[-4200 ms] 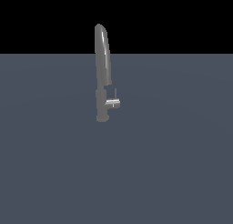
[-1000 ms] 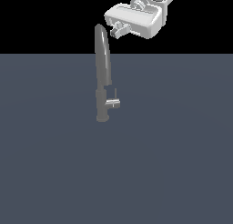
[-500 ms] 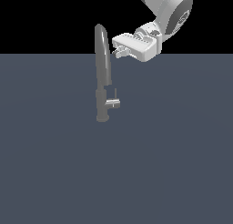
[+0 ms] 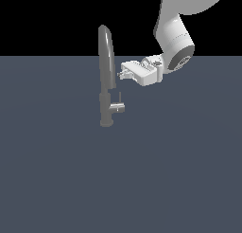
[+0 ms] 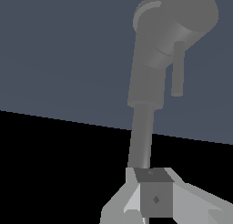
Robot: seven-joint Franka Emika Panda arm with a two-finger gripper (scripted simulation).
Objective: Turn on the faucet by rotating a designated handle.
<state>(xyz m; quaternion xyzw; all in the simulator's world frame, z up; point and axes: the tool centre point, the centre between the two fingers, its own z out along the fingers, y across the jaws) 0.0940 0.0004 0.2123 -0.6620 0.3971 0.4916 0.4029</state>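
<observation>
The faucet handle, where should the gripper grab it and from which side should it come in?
Likely best on the thin upright rod of the handle, not the short stub. The rod stands clear of the faucet column on the exterior view's right, so the gripper, now above it, should probably descend and close across the rod.

A: Ext. cam setup?
B: Fixed off the arm, mid-distance, looks slightly down across the grey floor (image 4: 71, 180); horizon line approx. a quarter down. Shows whole faucet (image 4: 107, 76) upright, plus arm (image 4: 177, 38) entering from the exterior view's right.

A: Wrist cam?
B: Mounted on the wrist, very close to the tap, looking along the fingers (image 5: 154, 198). Faucet (image 5: 148, 82) fills the frame, tilted; horizon slanted.

A: Overlap?
B: Both views share faucet column, handle (image 4: 118, 105) (image 5: 178, 68), and floor behind.
</observation>
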